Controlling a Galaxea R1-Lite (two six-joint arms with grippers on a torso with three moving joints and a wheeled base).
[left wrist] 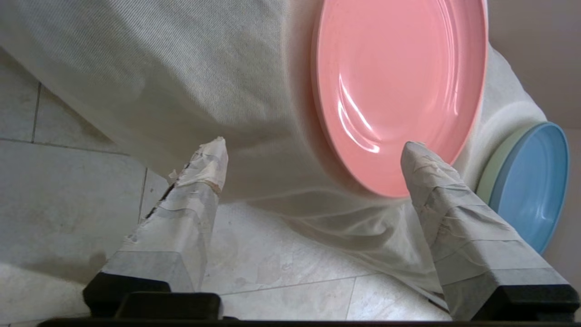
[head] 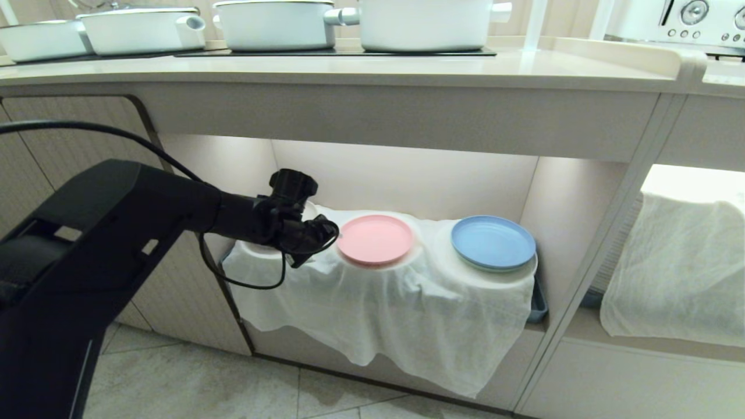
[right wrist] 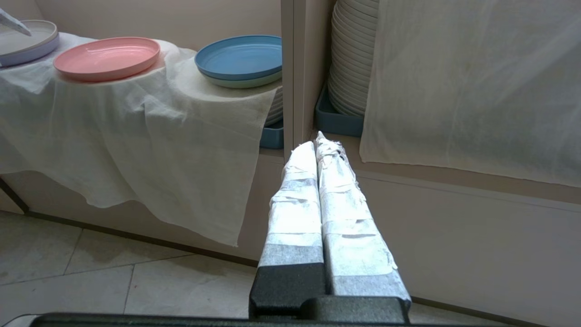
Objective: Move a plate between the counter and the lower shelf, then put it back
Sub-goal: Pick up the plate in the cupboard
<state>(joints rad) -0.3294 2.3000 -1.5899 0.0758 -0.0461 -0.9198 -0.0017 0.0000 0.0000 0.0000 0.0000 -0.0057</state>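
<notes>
The left gripper (left wrist: pixel 313 159), nearest to the camera, has its taped fingers (left wrist: pixel 199 181) wide apart and holds nothing. The pink plate (head: pixel 375 238) lies flat on the middle mound of the white cloth (head: pixel 396 308) in the lower shelf (head: pixel 401 174), just right of the gripper. A blue plate (head: pixel 493 242) sits on the right mound.

I judge the step is the grasp at the plate's left rim. To do it well, one finger should go under the rim and one over it, without catching the cloth. The lift should stay level and low under the counter (head: pixel 349 73). The right gripper (right wrist: pixel 317 145) is parked, fingers together.
</notes>
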